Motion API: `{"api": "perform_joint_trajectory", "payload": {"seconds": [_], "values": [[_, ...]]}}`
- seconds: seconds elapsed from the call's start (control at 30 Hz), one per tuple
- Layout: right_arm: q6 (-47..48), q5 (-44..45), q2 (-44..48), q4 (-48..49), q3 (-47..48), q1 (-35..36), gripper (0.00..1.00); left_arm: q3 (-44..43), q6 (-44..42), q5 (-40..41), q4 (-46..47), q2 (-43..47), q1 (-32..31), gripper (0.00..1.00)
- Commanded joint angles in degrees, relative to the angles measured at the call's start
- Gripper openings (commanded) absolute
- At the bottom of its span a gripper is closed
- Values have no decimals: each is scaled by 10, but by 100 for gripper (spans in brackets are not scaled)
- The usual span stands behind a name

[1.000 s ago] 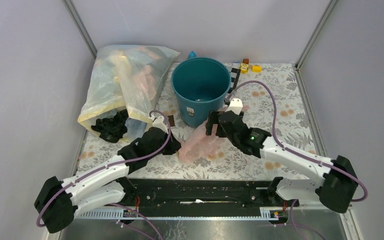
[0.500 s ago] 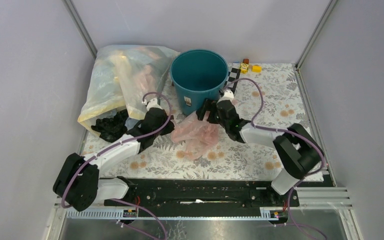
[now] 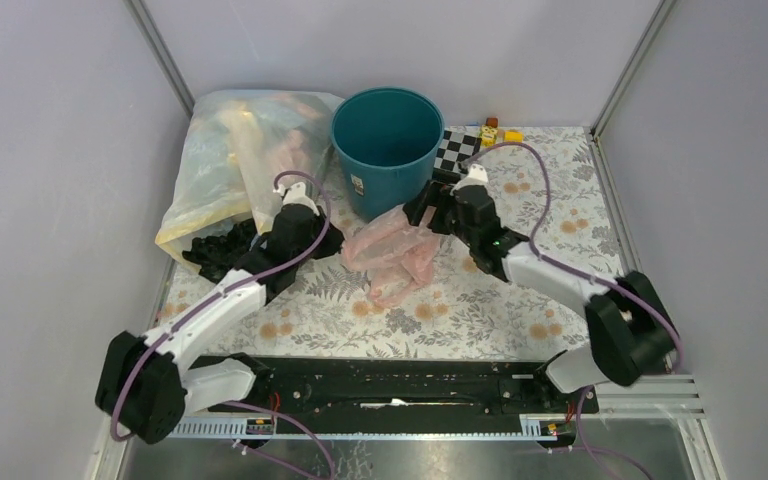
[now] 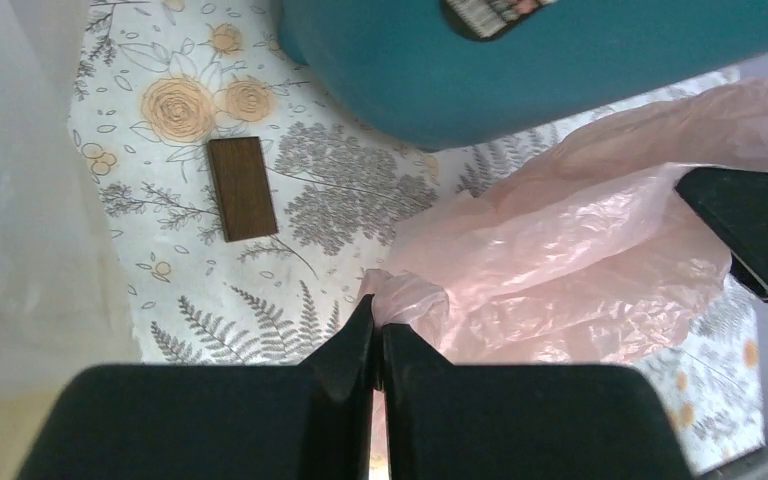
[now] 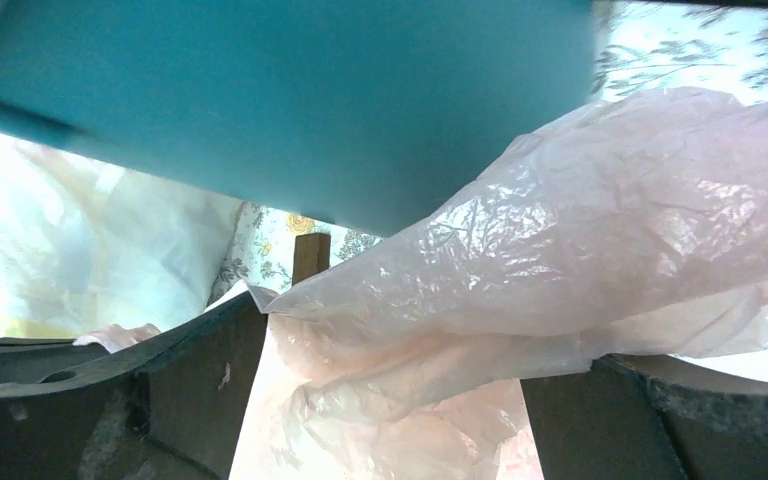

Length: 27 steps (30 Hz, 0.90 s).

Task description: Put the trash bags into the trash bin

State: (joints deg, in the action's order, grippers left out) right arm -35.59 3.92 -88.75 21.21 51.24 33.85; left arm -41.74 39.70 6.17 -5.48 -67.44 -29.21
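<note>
The teal-blue trash bin [image 3: 385,145] stands upright at the back centre and is empty as far as I see. It also shows in the left wrist view [image 4: 560,70] and the right wrist view [image 5: 310,100]. A crumpled pink trash bag [image 3: 392,250] lies just in front of it. My left gripper [image 3: 332,240] is shut on the bag's left end [image 4: 405,295]. My right gripper [image 3: 422,210] is at the bag's right end beside the bin, jaws wide apart, with pink film [image 5: 580,240] draped between its fingers [image 5: 200,370].
A large clear yellowish sack [image 3: 240,170] of stuffed bags leans at the back left, with black bags [image 3: 222,250] spilling at its mouth. A small brown block [image 4: 242,188] lies by the bin. A checkerboard card [image 3: 455,150] and small toys [image 3: 495,130] sit behind the bin on the right.
Both grippers have moved away from the bases toward the bin, dragging the pink bag with them. The bin has slid toward the back left.
</note>
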Motion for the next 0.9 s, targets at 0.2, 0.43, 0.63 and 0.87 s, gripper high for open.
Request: {"api": "perform_joint_trajectory", "payload": {"seconds": [0.2, 0.43, 0.63, 0.87], "values": [[-1, 117, 230, -145, -129, -9, 100, 24, -20, -195, 68, 90, -133, 1], [-44, 159, 330, -288, -172, -14, 100, 38, -20, -76, 68, 38, -288, 1], [-50, 164, 398, -419, -173, -17, 100, 77, -20, -24, 85, -19, -322, 1], [-44, 222, 445, -554, -126, -19, 100, 108, 19, -15, 72, -46, -330, 1]]}}
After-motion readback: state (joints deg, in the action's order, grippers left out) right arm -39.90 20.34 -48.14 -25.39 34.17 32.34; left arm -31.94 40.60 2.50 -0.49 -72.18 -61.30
